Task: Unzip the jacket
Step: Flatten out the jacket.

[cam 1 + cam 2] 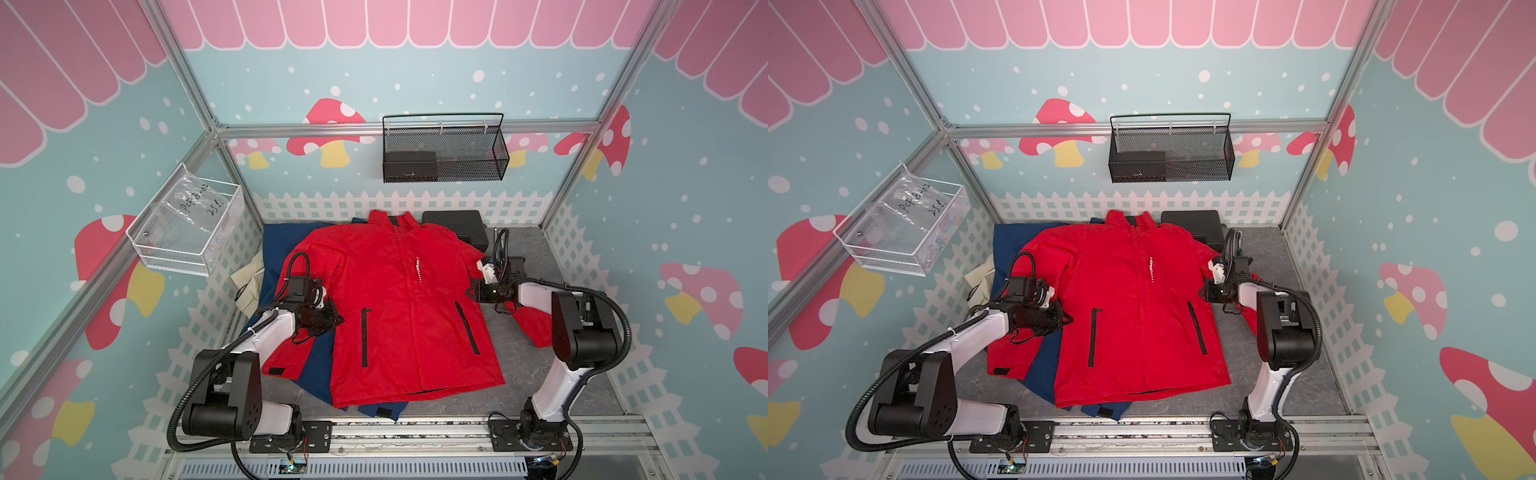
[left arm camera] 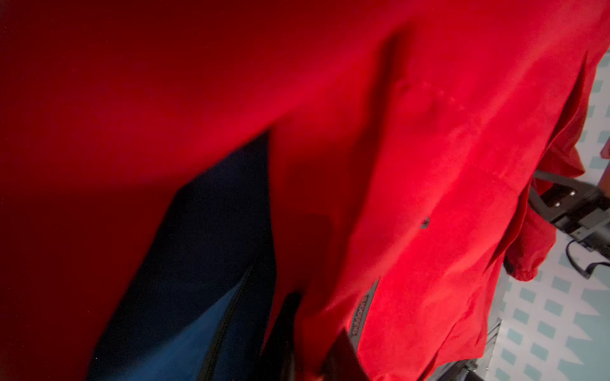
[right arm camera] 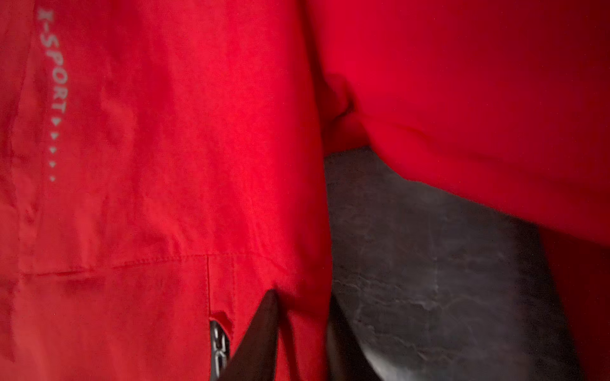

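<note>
— Where's the jacket (image 1: 390, 299)?
— I see it flat on the table (image 1: 519, 374), zipped, collar at 12 o'clock. My left gripper (image 1: 340, 320) pinches its 9 o'clock edge, my right gripper (image 1: 469, 291) its 3 o'clock edge.

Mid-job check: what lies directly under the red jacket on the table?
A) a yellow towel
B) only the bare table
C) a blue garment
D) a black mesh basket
C: in both top views a blue garment sticks out from beneath the red jacket, past its shoulder and below its hem.
</note>
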Controlling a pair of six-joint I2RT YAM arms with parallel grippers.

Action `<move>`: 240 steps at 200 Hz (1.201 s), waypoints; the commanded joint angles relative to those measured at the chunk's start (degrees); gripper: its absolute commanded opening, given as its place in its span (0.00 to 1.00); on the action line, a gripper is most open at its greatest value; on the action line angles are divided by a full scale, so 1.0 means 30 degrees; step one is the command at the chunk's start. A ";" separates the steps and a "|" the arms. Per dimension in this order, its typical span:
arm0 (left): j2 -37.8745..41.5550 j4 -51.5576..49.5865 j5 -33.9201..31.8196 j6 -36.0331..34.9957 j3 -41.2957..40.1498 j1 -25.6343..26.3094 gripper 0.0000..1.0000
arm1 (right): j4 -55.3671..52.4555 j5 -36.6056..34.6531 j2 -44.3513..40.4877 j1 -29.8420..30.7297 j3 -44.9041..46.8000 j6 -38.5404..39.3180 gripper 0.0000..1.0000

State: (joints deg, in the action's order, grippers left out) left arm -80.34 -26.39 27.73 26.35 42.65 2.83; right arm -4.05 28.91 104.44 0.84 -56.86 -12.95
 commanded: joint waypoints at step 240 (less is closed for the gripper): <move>0.4708 -0.5916 -0.3266 -0.2558 0.7904 0.0375 0.68 | -0.1440 -0.2009 -0.8584 0.1278 -0.0120 -0.0829 0.64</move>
State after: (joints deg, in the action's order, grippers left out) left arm -67.13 -42.87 17.78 22.55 59.92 3.16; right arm -7.46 20.80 79.46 2.09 -52.82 -16.25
